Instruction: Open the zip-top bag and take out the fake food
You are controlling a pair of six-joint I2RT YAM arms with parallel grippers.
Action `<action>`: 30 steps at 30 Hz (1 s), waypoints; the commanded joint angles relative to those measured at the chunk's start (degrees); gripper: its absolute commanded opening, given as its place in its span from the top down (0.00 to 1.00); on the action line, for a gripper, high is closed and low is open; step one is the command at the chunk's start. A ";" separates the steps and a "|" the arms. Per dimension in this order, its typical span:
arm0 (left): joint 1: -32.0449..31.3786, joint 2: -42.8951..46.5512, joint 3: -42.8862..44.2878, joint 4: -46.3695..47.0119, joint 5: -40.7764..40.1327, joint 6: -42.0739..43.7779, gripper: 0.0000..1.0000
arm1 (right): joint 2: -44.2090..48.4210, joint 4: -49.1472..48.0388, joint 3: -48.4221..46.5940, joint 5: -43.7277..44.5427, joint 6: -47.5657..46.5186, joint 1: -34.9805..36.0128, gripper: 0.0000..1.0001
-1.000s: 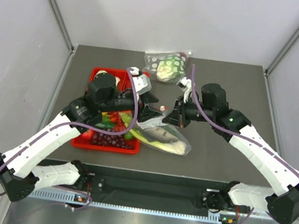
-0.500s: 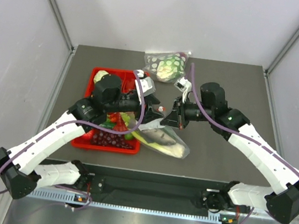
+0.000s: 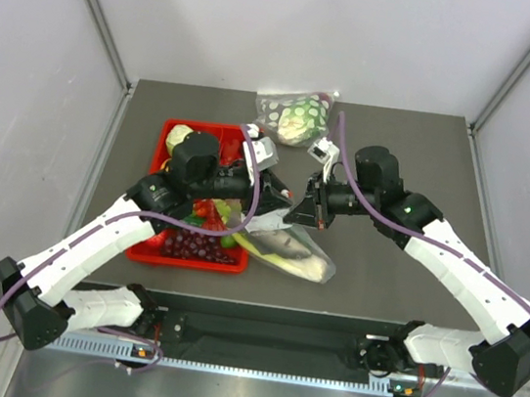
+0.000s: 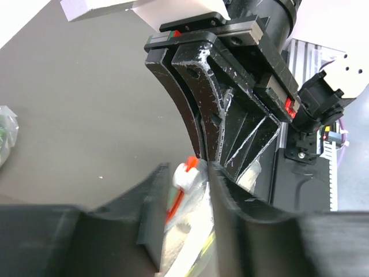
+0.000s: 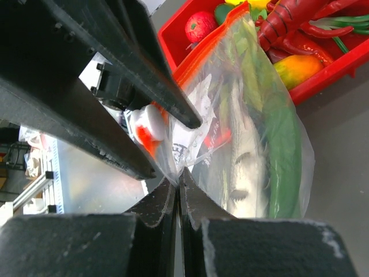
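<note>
The clear zip-top bag (image 3: 299, 253) lies on the dark table beside the red tray, its orange-red zip end lifted. Inside it I see a grey fish (image 5: 245, 167), a slim green vegetable (image 5: 282, 138) and a pale green-and-white stalk (image 3: 273, 249). My right gripper (image 5: 179, 176) is shut on the bag's corner just below the zip; in the top view the right gripper (image 3: 295, 213) is over the bag's upper end. My left gripper (image 4: 187, 172) is open, its fingers on either side of the white zip slider (image 4: 184, 179), not closed on it. The left gripper (image 3: 275, 200) faces the right one closely.
A red tray (image 3: 170, 132) at left holds toy food, including purple grapes (image 3: 197, 246) and a red lobster (image 5: 294, 17). A dotted clear bag with a pale round head (image 3: 296, 116) lies at the table's back edge.
My left gripper has moved down a little at the bag's zip end and still straddles the slider. My right gripper has kept its hold on the bag corner, almost still.
</note>
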State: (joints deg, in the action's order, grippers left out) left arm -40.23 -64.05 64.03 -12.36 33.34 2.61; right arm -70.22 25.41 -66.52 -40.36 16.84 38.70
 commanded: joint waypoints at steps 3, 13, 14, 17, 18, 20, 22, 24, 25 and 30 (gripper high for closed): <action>-0.11 0.24 0.04 3.22 2.16 -0.85 0.70 | 1.57 -3.00 -0.80 -1.39 0.74 -0.73 1.00; 0.06 0.07 0.39 0.58 6.20 -2.17 1.00 | 2.45 -1.86 -1.06 0.90 -0.32 -0.73 0.98; 0.24 -0.19 0.65 0.32 7.08 -2.43 1.00 | 2.45 -1.68 -1.24 0.90 -0.32 -0.90 0.97; 0.33 -1.51 2.06 -0.73 10.07 -2.52 1.00 | 2.10 -1.33 -2.03 0.72 -0.76 -0.82 0.91; 0.41 -2.12 2.50 -0.65 11.29 -4.18 1.00 | 2.10 -1.33 -2.21 0.37 -0.93 -0.64 0.84; 0.50 -2.83 2.94 -0.56 12.27 -4.89 1.00 | 1.84 -1.33 -2.73 0.02 -1.02 -0.82 0.78; 0.59 -3.36 3.56 -0.21 13.41 -5.86 1.00 | 1.66 -1.59 -3.00 -0.42 -1.02 -0.64 0.72; 0.85 -3.97 3.91 0.23 14.03 -6.56 1.00 | 1.66 -2.38 -3.18 -1.30 -0.93 -0.64 0.71; 1.11 -4.32 3.91 0.49 14.55 -7.35 1.00 | 1.92 -2.82 -3.18 -1.56 -0.93 -0.55 0.72; 1.91 -5.47 3.82 3.74 15.70 -9.99 1.00 | 3.15 -5.54 -2.39 -2.27 -0.58 -0.55 0.98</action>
State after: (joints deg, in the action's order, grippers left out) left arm -38.44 -68.84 65.58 -13.06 45.54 -4.93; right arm -69.91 25.98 -66.46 -40.51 16.53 38.44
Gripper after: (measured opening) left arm 0.163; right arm 0.047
